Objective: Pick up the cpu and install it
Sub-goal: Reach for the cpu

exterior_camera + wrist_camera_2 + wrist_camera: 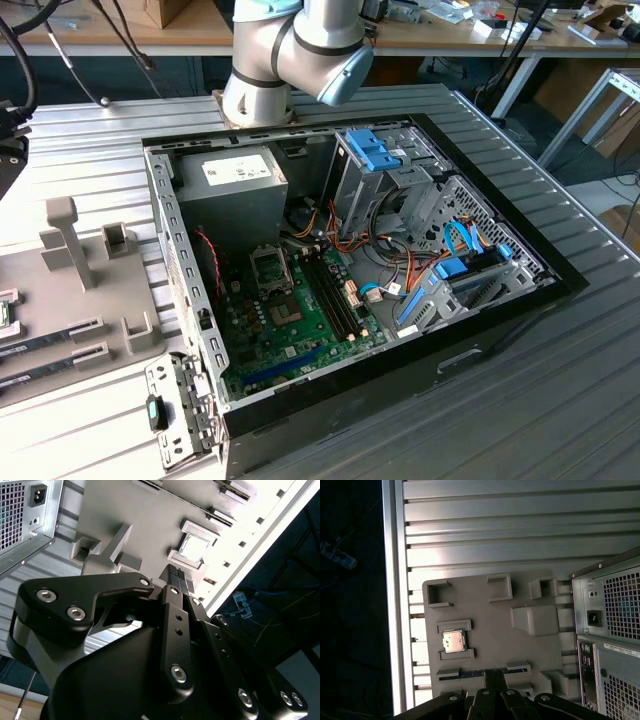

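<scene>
On the grey fixture tray [490,630], outside the open computer case [180,230], the cpu [454,641] is lying flat with its silvery top facing up, nested between two raised grey brackets [454,625]; it is also showing in the second wrist view [195,547]. The gripper [494,672] is hanging over that tray with its two fingers pressed together and nothing between them, the tips lining up over a dark slotted strip near the chip and not over the chip itself. From here, several things could be going wrong, as I judge it: fingers coming down while together would be landing on the chip's lid instead of straddling it; fingers parting too wide could be catching on the brackets; and a descent along the present line would be meeting the strip and missing the cpu. A flat, thin chip is also offering little edge to grip, so it could be tilting or slipping on the way to the motherboard [300,330], and a crooked drop into the socket [268,268] could be damaging the contacts. Counting: one cpu, one gripper, one tray, two brackets around the chip, two memory sticks [55,338] resting in tray slots in the exterior view, one case, one motherboard.
</scene>
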Controlling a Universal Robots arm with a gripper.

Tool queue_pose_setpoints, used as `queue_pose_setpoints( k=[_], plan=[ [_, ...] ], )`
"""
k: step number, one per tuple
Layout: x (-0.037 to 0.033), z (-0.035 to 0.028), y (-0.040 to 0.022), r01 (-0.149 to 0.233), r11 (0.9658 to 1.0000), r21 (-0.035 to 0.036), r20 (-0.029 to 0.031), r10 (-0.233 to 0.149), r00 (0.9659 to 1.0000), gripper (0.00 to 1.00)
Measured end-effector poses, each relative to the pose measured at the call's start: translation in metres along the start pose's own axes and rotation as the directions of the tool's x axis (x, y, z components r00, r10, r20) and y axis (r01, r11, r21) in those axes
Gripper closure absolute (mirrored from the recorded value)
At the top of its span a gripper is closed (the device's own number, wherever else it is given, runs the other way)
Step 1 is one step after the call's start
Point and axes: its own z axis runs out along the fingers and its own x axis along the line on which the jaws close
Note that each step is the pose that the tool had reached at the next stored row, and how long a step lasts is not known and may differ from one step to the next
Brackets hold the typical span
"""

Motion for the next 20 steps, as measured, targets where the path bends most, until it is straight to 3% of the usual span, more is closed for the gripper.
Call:
queue_pose_setpoints(
  k=[11,14,20],
  plan=[
    [0.0017,0.0048,-0.0003,0.0,1.0,-0.0001,0.0002,0.0,1.0,0.89],
    [0.0049,0.0105,-0.0008,0.0,1.0,-0.0001,0.0002,0.0,1.0,0.89],
    [0.0066,0.0123,-0.0009,0.0,1.0,-0.0002,0.0003,0.0,1.0,0.89]
  ],
)
